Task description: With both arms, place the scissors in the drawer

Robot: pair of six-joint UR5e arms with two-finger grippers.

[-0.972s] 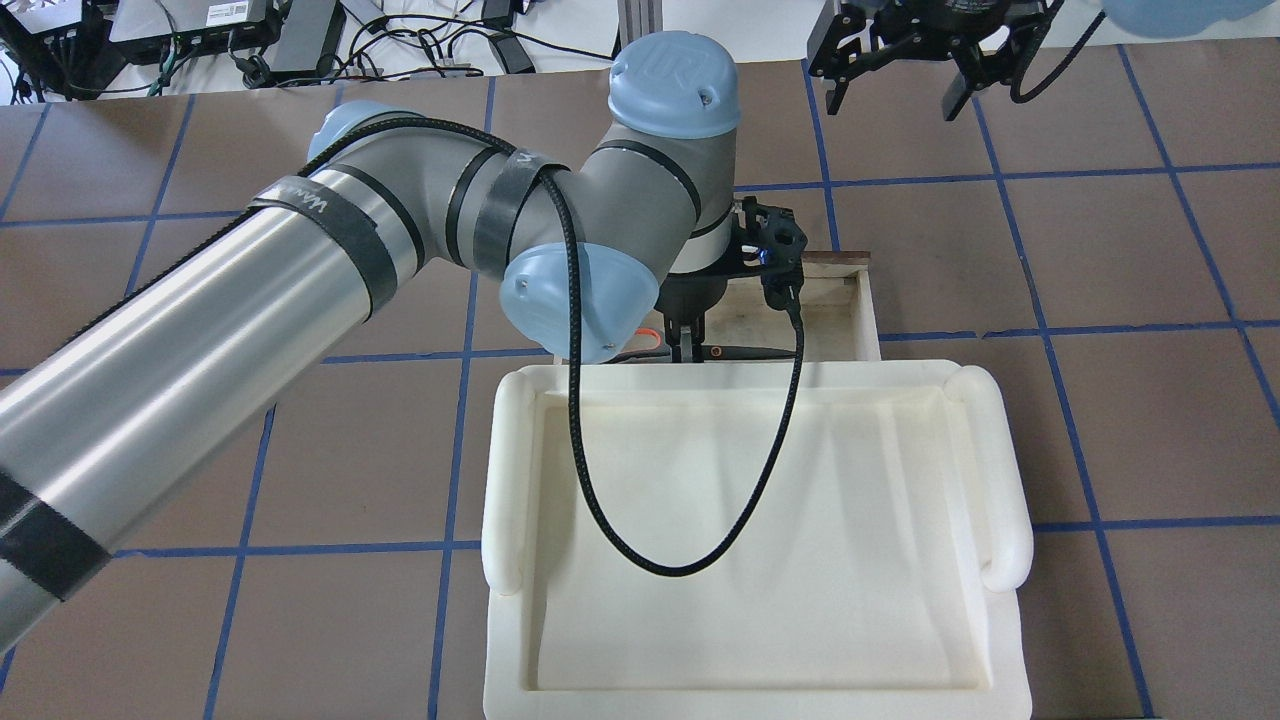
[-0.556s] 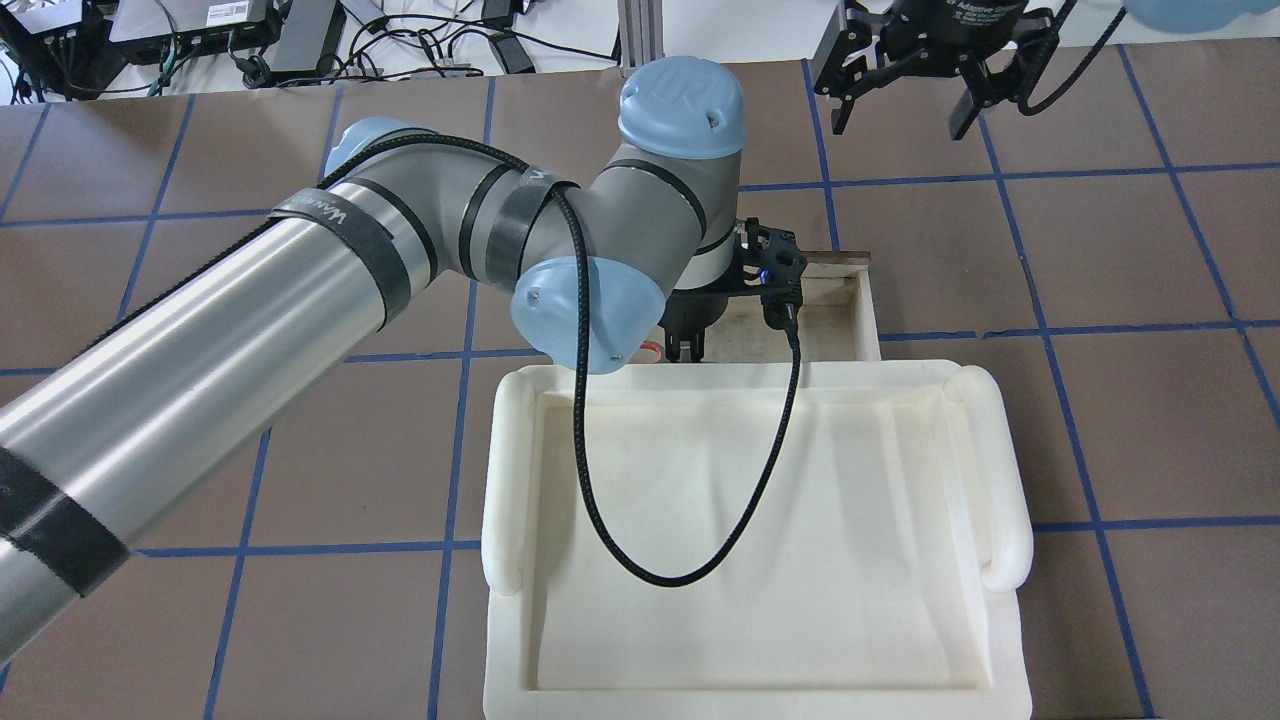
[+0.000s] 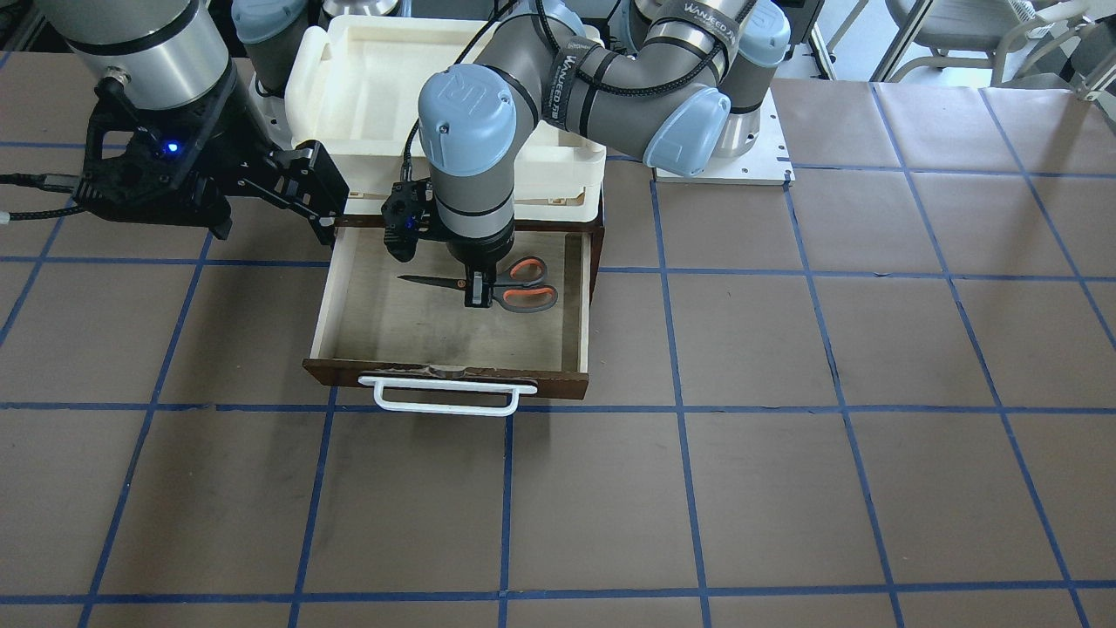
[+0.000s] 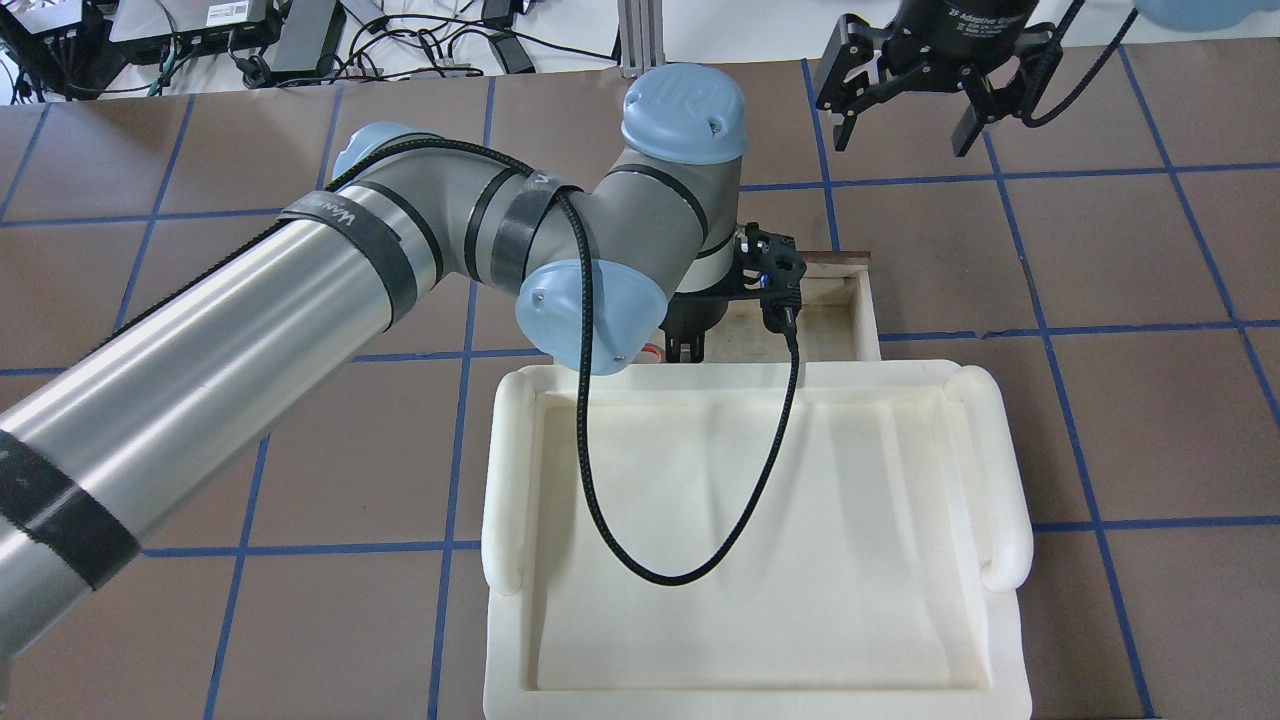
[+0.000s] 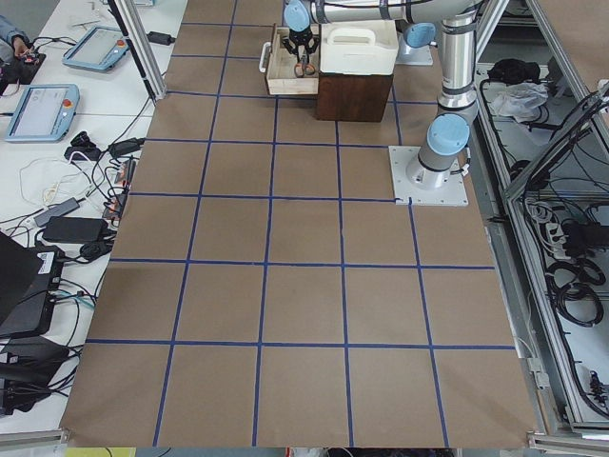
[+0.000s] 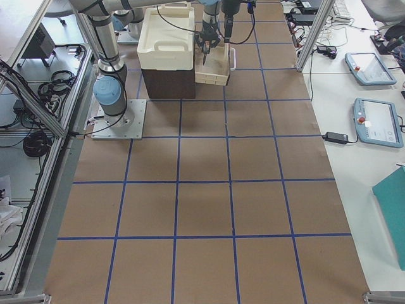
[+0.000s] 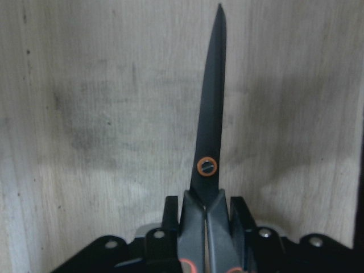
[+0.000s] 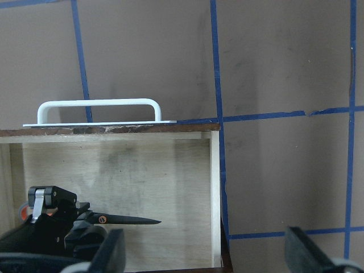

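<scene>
The drawer [image 3: 436, 375] stands pulled open, its white bar handle [image 3: 445, 399] at the front and pale plywood inside. My left gripper [image 3: 477, 295] reaches down into it and is shut on the scissors [image 3: 523, 284] near the pivot. The blades [image 3: 427, 280] point sideways, low over the drawer floor; I cannot tell whether they touch it. The left wrist view shows the base of the handles clamped between the fingers [image 7: 190, 213]. My right gripper [image 3: 288, 187] hovers open and empty beside the drawer's back corner. It also shows in the overhead view [image 4: 905, 95].
A white foam tray [image 4: 505, 480] sits on top of the dark cabinet, above the drawer, and hides most of the drawer [image 4: 865, 305] in the overhead view. The brown table has blue tape lines. The left arm's black cable [image 4: 590, 500] hangs over the tray.
My left gripper has carried the scissors lower into the drawer, so the tray's rim now hides most of them from overhead. My right gripper has drifted slightly.
</scene>
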